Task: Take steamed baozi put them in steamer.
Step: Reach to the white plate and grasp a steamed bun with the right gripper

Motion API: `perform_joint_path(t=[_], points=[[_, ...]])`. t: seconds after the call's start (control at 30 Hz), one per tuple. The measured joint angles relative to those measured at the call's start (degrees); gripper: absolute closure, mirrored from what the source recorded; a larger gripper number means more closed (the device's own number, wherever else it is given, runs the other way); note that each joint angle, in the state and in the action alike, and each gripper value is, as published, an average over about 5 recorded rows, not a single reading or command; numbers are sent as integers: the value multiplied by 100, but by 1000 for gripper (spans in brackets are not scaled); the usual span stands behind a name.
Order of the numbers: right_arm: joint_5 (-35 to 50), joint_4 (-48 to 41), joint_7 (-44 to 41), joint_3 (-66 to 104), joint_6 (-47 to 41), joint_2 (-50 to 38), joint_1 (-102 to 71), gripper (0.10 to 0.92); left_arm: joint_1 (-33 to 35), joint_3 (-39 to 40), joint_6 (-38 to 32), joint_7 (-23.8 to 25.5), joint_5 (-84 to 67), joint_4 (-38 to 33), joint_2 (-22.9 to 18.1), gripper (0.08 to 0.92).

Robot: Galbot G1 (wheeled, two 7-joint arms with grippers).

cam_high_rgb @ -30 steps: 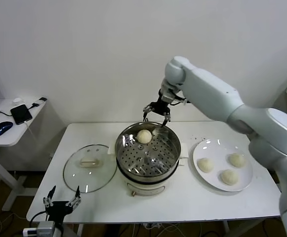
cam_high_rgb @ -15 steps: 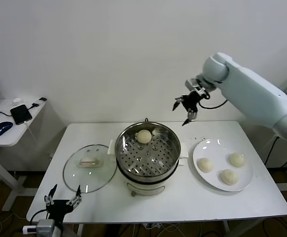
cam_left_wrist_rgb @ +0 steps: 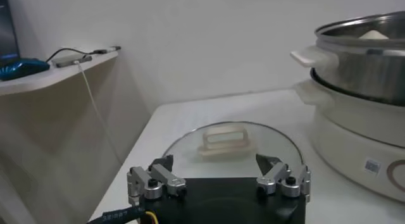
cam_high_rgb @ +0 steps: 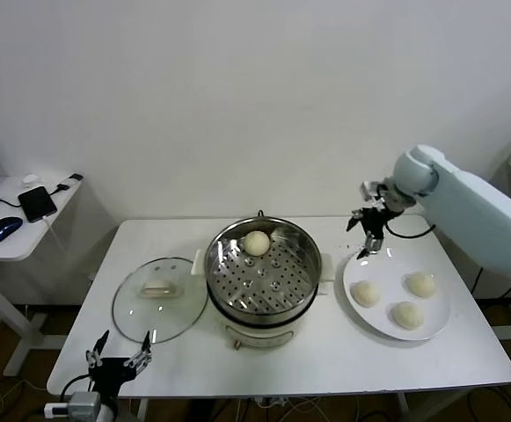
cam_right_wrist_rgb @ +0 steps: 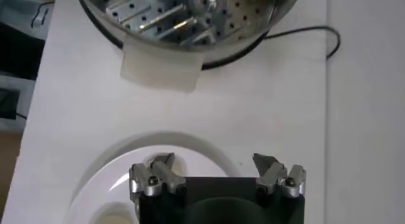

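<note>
The steel steamer (cam_high_rgb: 264,272) stands mid-table with one baozi (cam_high_rgb: 256,243) on its perforated tray at the back. Three more baozi (cam_high_rgb: 366,294) (cam_high_rgb: 421,284) (cam_high_rgb: 408,315) lie on the white plate (cam_high_rgb: 369,264) at the right. My right gripper (cam_high_rgb: 365,233) is open and empty, hovering above the plate's far left rim, between steamer and plate. In the right wrist view the gripper (cam_right_wrist_rgb: 214,164) is over the plate's edge (cam_right_wrist_rgb: 164,145), with the steamer (cam_right_wrist_rgb: 190,23) beyond. My left gripper (cam_high_rgb: 114,362) is open and parked above the table's front left edge; it also shows in the left wrist view (cam_left_wrist_rgb: 216,167).
A round glass lid (cam_high_rgb: 160,297) with a cream handle lies left of the steamer; it also shows in the left wrist view (cam_left_wrist_rgb: 228,143). A side desk (cam_high_rgb: 18,220) at the far left holds a phone and a mouse. A wall stands behind the table.
My right gripper has left the steamer, empty, and swung right and down to the plate's far left rim. One baozi stays in the steamer. The left arm has barely moved.
</note>
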Motion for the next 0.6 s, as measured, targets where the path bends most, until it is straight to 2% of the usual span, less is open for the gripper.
perform_joint_path(t=[0.6], points=[[-744,-188,26,596,9,55,-1014,203,16,-14,10,10,-4,43,1,177]])
